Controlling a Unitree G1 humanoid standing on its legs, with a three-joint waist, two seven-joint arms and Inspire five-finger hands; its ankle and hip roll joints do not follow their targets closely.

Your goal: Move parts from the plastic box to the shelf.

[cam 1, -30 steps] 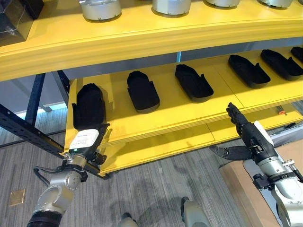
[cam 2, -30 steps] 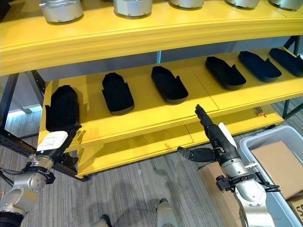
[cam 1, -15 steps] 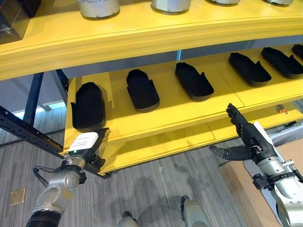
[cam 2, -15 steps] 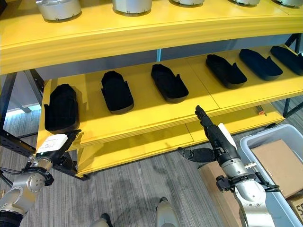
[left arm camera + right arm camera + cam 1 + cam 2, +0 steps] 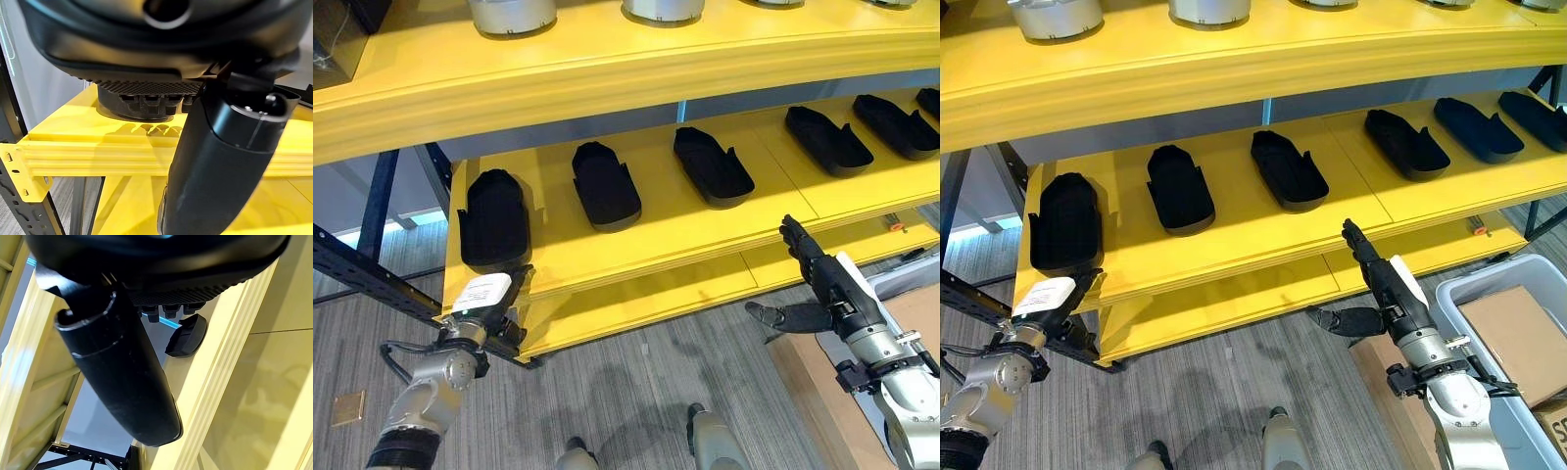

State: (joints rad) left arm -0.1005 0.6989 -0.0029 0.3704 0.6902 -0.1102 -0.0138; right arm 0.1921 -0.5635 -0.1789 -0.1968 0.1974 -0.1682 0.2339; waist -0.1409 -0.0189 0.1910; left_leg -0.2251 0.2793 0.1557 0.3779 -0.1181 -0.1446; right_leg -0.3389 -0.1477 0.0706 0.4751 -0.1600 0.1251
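Note:
Several black moulded parts lie in a row on the yellow middle shelf [image 5: 666,230]. The leftmost part [image 5: 494,217] lies close to the shelf's front edge. My left hand [image 5: 487,297] is at that edge, just in front of this part, fingers straight, holding nothing. In its wrist view the same part [image 5: 146,98] lies on the shelf, past the thumb [image 5: 220,161]. My right hand [image 5: 824,286] is open before the shelf's front edge, right of centre, fingers pointing up, thumb out to the side. A black part [image 5: 188,335] lies beyond it in its wrist view. The grey plastic box [image 5: 1459,291] stands at lower right.
A brown cardboard piece [image 5: 1513,338] lies in the plastic box. Silver round parts [image 5: 512,15] stand on the top yellow shelf. A lower yellow shelf [image 5: 705,284] sits beneath the middle one. A dark metal shelf frame [image 5: 372,274] runs along the left.
My left hand has drawn back down from the leftmost black part, which stays on the shelf. The right hand has held still.

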